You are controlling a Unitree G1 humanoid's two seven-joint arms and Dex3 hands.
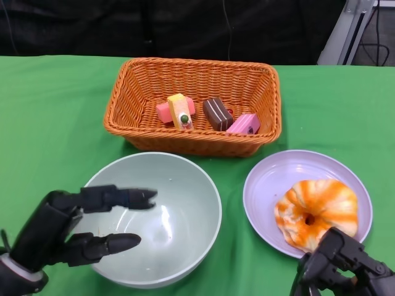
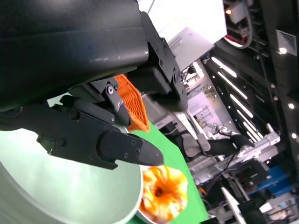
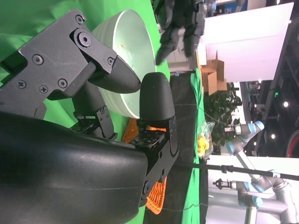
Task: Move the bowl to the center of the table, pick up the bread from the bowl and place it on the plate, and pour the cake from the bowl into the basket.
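Observation:
The pale green bowl (image 1: pixel 179 209) stands empty in the middle of the green table. My left hand (image 1: pixel 74 231) hovers over its left rim with fingers spread and nothing between them. The left wrist view shows the same hand (image 2: pixel 93 135) above the bowl (image 2: pixel 56 191). An orange-and-white bread ring (image 1: pixel 316 213) lies on the lilac plate (image 1: pixel 271 179) at the right. Several small cakes (image 1: pixel 217 113) lie in the orange wicker basket (image 1: pixel 191 63) behind the bowl. My right hand (image 1: pixel 345 265) is at the plate's near edge, fingers partly bent, holding nothing.
The basket almost touches the bowl's far rim, and the plate lies just right of the bowl. Green cloth stretches left of the basket and bowl. A dark backdrop and a metal stand close off the far edge.

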